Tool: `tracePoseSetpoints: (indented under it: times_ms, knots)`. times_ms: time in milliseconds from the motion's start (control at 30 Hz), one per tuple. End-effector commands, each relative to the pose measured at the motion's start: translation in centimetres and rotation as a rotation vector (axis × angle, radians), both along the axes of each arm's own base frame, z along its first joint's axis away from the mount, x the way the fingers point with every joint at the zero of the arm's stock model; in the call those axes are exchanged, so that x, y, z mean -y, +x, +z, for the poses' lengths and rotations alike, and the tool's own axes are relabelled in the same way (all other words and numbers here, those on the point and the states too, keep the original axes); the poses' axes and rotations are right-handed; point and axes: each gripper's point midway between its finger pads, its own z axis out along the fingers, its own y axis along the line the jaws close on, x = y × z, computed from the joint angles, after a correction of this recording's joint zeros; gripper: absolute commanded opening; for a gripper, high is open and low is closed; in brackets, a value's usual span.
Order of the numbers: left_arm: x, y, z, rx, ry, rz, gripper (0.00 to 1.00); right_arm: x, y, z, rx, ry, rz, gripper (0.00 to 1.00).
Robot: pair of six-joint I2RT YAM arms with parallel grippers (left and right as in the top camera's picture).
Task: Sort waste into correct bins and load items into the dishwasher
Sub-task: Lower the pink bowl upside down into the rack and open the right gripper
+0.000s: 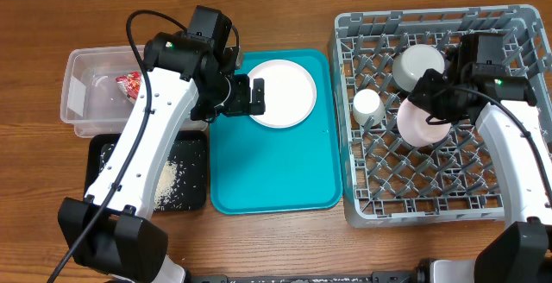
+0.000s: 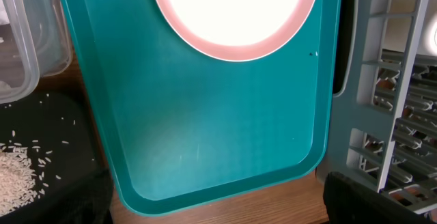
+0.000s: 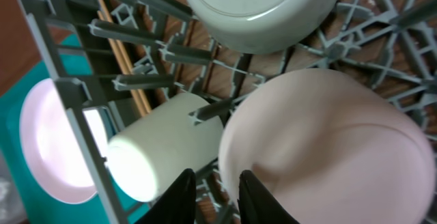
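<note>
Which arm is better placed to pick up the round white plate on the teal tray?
Probably left. Its jaws sit beside the round white plate on the teal tray, while the right arm is over the grey dish rack, by the pink bowl.

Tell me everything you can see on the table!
tray: 1, teal, middle of the table
plate: 1, white, far end of the tray
dish rack: 1, grey, right side
pale bowl: 1, whitish, in the dish rack
pink bowl: 1, pink, in the dish rack, beside the pale bowl
cup: 1, white, left part of the dish rack
clear bin: 1, see-through, far left
wrapper: 1, red and white, in the clear bin
black bin: 1, black, near left
rice: scattered grains, white, in the black bin
table: 1, brown wood
left arm: white and black, jaws open at the plate
right arm: white and black, jaws at the pink bowl, grip unclear
</note>
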Motion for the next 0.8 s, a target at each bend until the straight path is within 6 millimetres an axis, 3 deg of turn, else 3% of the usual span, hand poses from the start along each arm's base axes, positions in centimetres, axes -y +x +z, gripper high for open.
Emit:
tracePoseSetpoints:
  times_ms: [0, 100, 433, 767]
  knots:
    - [-0.5, 0.6, 0.6, 0.029, 0.009, -0.007, 1.0, 1.6, -0.6, -0.4, -0.027, -0.086, -0.042, 0.28]
    - [-0.4, 0.7, 0.6, 0.034, 0.007, -0.007, 1.0, 2.2, -1.0, -0.7, -0.05, -0.118, -0.056, 0.34]
    - [-0.4, 0.8, 0.6, 0.034, 0.005, 0.003, 1.0, 2.1, -1.5, -1.0, -0.079, -0.102, -0.078, 0.35]
    - [-0.4, 0.8, 0.6, 0.035, 0.005, 0.003, 1.0, 0.4, -2.0, -0.9, -0.097, -0.005, -0.049, 0.4]
